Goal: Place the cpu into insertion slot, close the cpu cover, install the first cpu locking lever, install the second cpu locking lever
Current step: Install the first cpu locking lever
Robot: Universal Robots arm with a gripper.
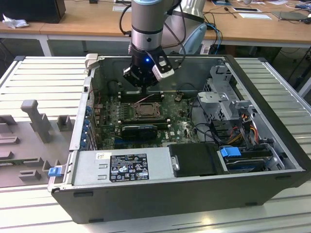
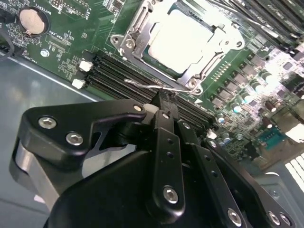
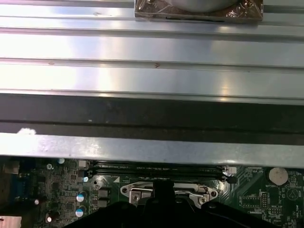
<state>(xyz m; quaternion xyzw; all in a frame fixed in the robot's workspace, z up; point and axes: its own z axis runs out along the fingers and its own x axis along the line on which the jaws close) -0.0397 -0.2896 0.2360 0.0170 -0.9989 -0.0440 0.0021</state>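
In the exterior view a ribbed metal tabletop (image 1: 272, 82) carries one open computer case (image 1: 160, 194). A wooden tabletop (image 1: 73, 26) with papers on it crosses the room at twelve o'clock, and one grey plastic fixture (image 1: 36, 121) lies at the case's nine o'clock. One robot arm (image 1: 147, 24) points down into the case. Its claw (image 1: 142, 80) hangs just above the green board (image 1: 109, 114), at twelve o'clock from the insertion slot (image 1: 145, 111). Two blue tabs show: a corner tab (image 1: 55, 171) at eight o'clock and a drive tab (image 1: 231, 151) at four o'clock. In the second wrist view the cpu (image 2: 178, 40) lies in the insertion slot, and its pale top shows through the window of the cpu cover (image 2: 135, 35), which lies flat over it. One thin wire lever (image 2: 142, 84) runs between the slot's rim and the memory slots (image 2: 118, 71). The claw, drawn narrow with its tips close together, meets that wire; I cannot tell whether it grips it. One coin battery (image 2: 33, 21) and several white latches (image 2: 85, 65) sit on the board. In the first wrist view the ribbed tabletop lies beyond the case wall (image 3: 142, 145), and the claw sits over the cover's rim beside the memory slots.
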